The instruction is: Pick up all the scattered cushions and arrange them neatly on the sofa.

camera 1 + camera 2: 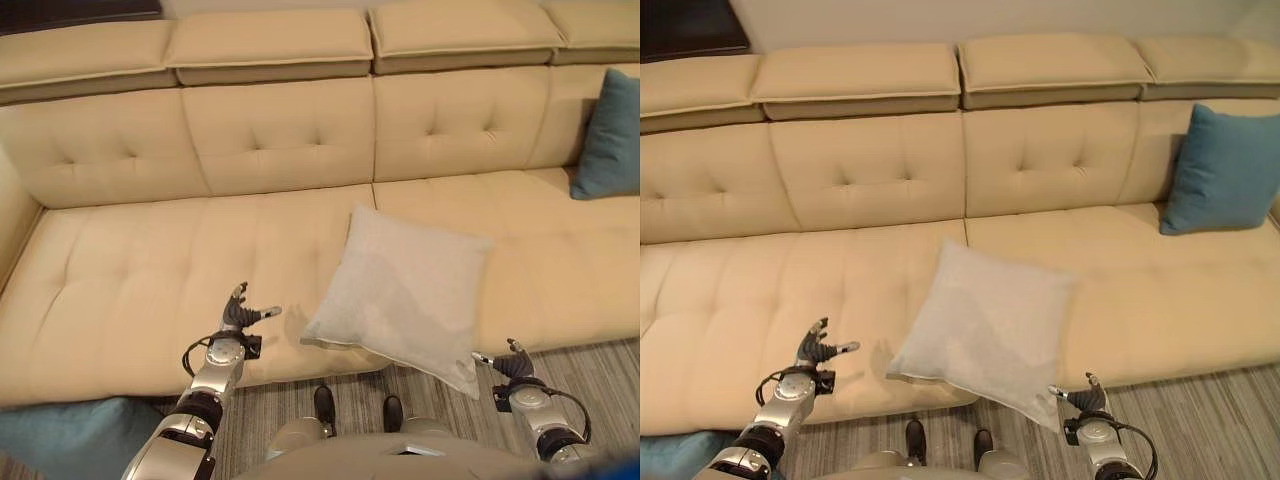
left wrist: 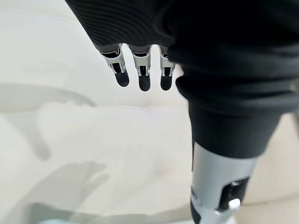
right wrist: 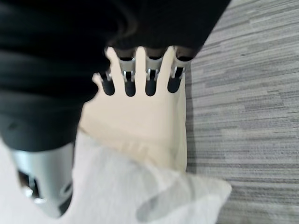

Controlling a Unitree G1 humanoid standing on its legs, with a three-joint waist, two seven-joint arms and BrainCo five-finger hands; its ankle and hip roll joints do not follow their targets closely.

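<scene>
Left eye view: a pale grey cushion [image 1: 400, 290] lies mid-frame, overhanging the sofa [image 1: 150, 280] seat's front edge; a teal cushion [image 1: 610, 135] leans upper right. Left hand [image 1: 240, 315] and right hand [image 1: 510, 362], both spread wide, hold nothing.

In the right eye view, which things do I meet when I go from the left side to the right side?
Left hand → white cushion → right hand → blue cushion leaning on the sofa backrest.
</scene>
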